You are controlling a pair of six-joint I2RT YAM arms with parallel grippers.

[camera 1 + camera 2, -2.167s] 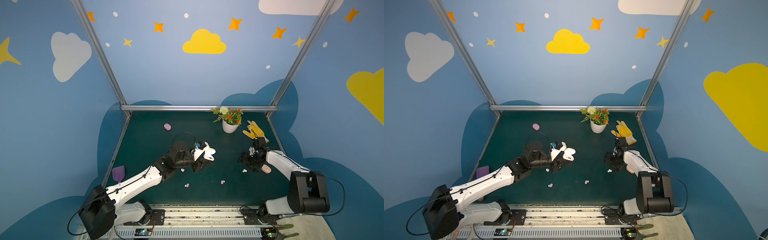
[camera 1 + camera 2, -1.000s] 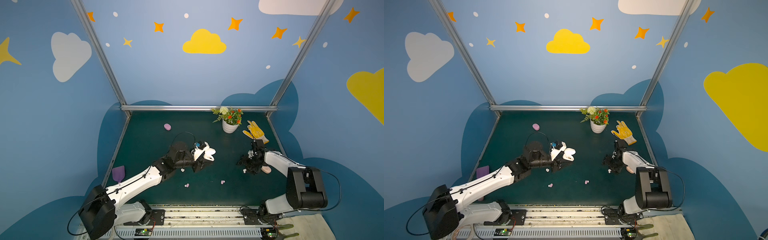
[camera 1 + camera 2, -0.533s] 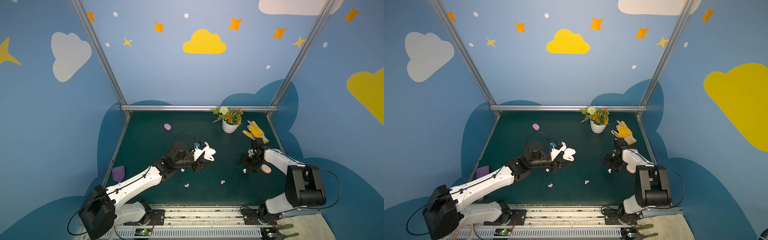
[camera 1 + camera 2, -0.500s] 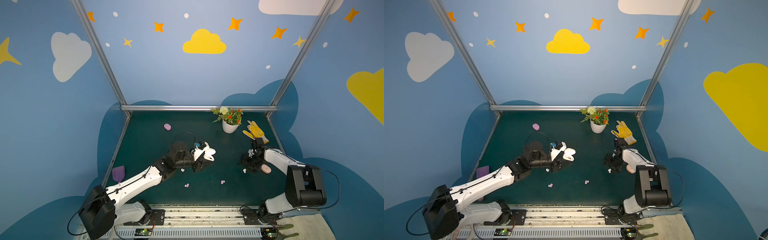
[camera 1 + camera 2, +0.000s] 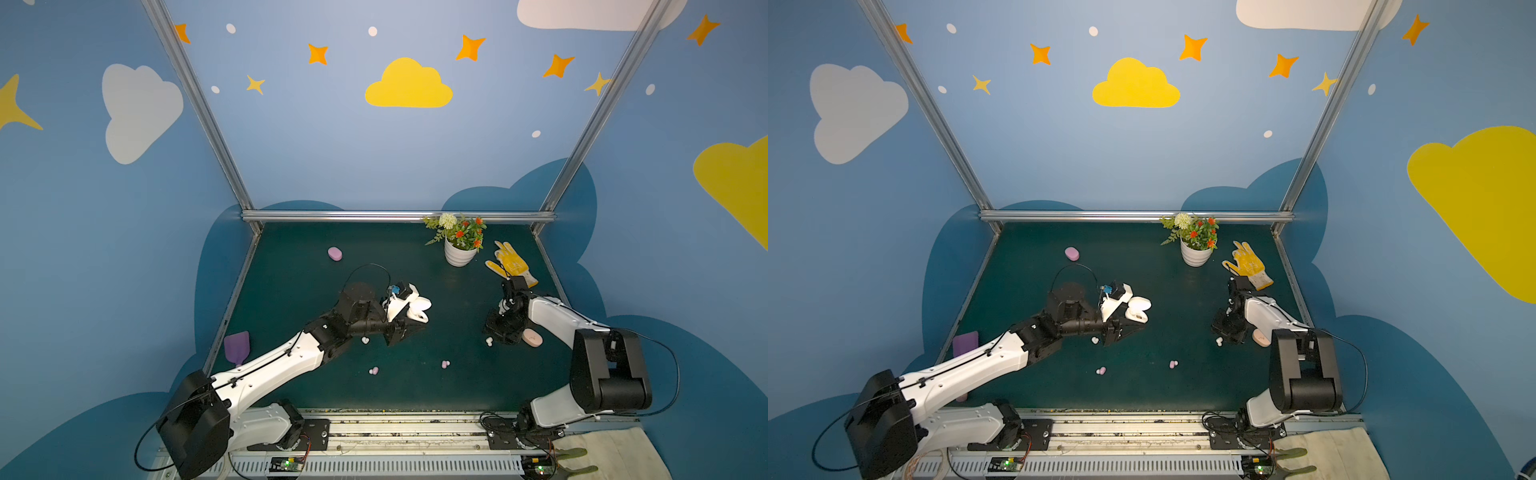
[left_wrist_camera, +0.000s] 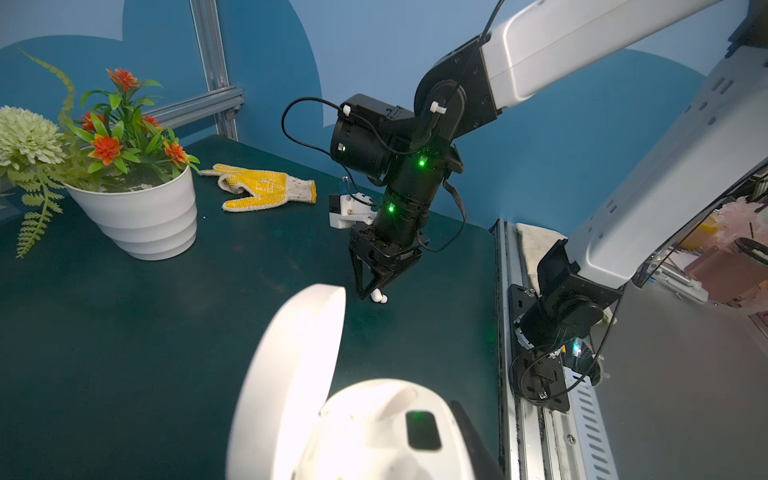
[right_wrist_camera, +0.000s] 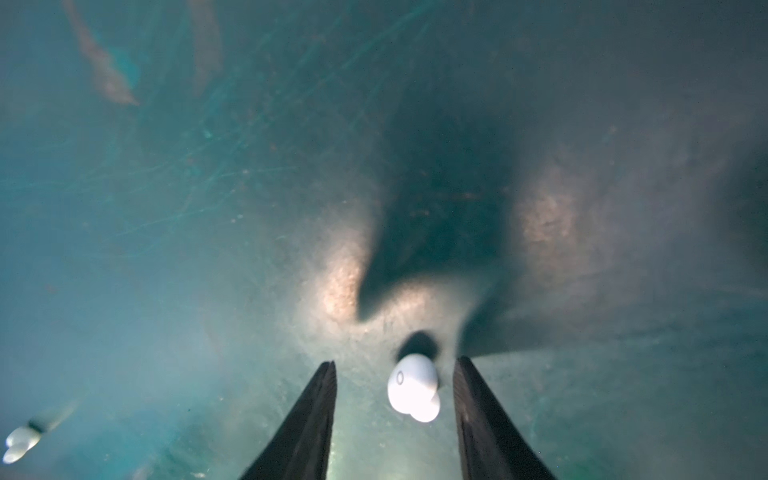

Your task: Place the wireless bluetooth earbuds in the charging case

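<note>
Dark green tabletop [image 5: 457, 395]: left gripper [image 5: 413, 327] pinches open white case [image 5: 419, 308]; right gripper [image 7: 395, 361] fingers spread astride white earbud [image 7: 413, 388], lower centre, ungrasped; other earbuds [image 5: 374, 370] loose, none seated, apparently.

On the dark green table [image 5: 299, 286] a white flower pot [image 5: 459, 255] stands near the back edge — a yellow glove [image 5: 512, 265] lies just beside it. A flat purple object [image 5: 237, 345] rests at the left edge.

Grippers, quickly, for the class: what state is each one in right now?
Left gripper: shut on the open white charging case.
Right gripper: open, fingers either side of a white earbud, not yet gripping it.
</note>
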